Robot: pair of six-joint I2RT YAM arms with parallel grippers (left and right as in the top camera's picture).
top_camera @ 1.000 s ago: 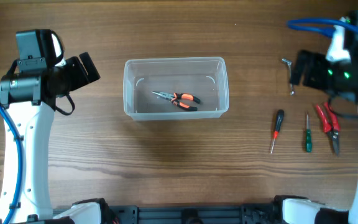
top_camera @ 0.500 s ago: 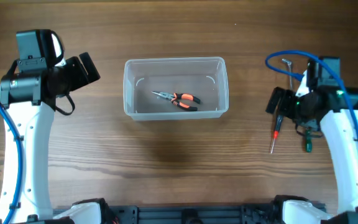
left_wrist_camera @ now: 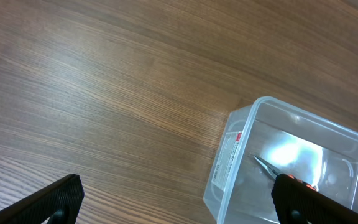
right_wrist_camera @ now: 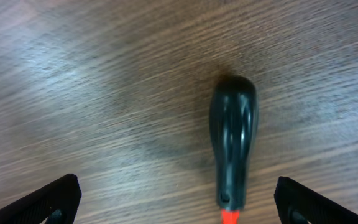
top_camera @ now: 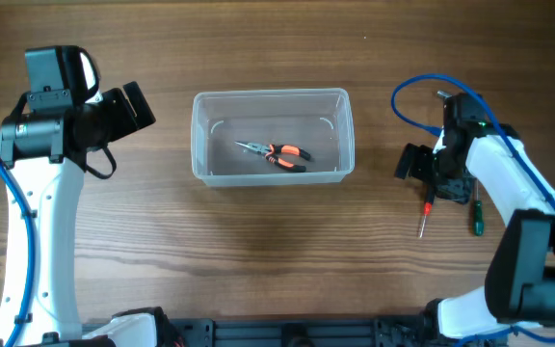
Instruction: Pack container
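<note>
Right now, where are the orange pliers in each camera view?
Overhead: the pliers lie in the middle of the container, nose pointing left.
Left wrist: lower right, the pliers' nose shows inside the container; the handles are mostly hidden.
Right wrist: not in view, only a screwdriver.
Shared landmark: the container, in the overhead and left wrist views.

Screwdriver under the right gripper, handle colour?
The screwdriver handle is black, red at its shaft end; right wrist view shows it best.

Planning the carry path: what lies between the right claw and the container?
Only bare wooden table. The overhead view shows nothing between the right claw and the container.
</note>
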